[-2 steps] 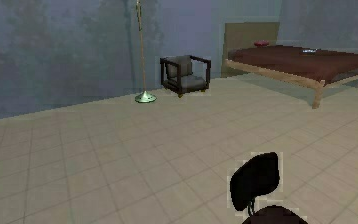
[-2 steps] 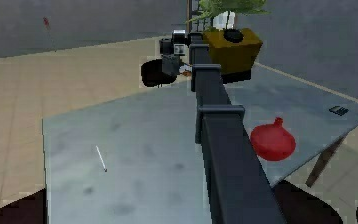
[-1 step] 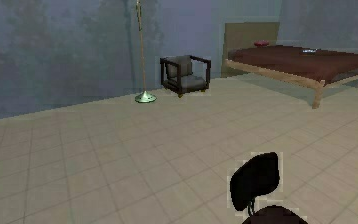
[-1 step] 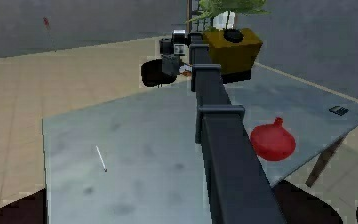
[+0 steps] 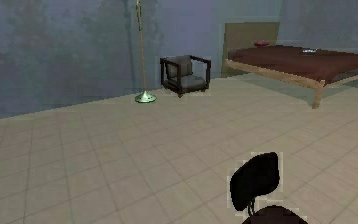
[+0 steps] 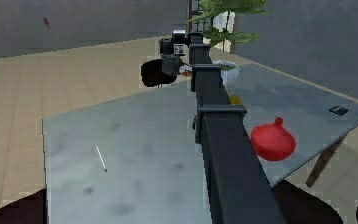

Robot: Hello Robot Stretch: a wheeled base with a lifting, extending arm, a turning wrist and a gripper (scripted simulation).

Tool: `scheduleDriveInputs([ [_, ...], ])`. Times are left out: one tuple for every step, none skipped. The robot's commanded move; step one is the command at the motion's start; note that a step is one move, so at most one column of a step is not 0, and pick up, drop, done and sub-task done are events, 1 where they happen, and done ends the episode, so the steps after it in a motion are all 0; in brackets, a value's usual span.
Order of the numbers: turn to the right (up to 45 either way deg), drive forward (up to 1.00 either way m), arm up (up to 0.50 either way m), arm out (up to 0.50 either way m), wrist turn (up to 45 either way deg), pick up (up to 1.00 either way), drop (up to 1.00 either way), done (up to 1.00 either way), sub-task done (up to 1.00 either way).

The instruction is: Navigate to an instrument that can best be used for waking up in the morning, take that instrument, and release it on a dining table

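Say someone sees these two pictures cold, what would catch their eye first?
The bright red round bulb-shaped thing on the grey tabletop, at the arm side view's right, next to the dark square arm bar. Then the leafy green plant in a white pot near the table's far edge, and in the forward view's upper right the wooden bed with a dark red cover.

Both views are dim and evenly lit, the walls (image 5: 57, 50) murky, the floor (image 5: 107, 150) paler, the bench (image 6: 137, 130) carrying a faint sheen.
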Motion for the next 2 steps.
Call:
scheduleDriveInputs([
  [0.0,0.0,0.0,-0.1,0.0,0.0,0.0,0.0,0.0],
  [0.0,0.0,0.0,0.0,0.0,0.0,0.0,1.0,0.0],
])
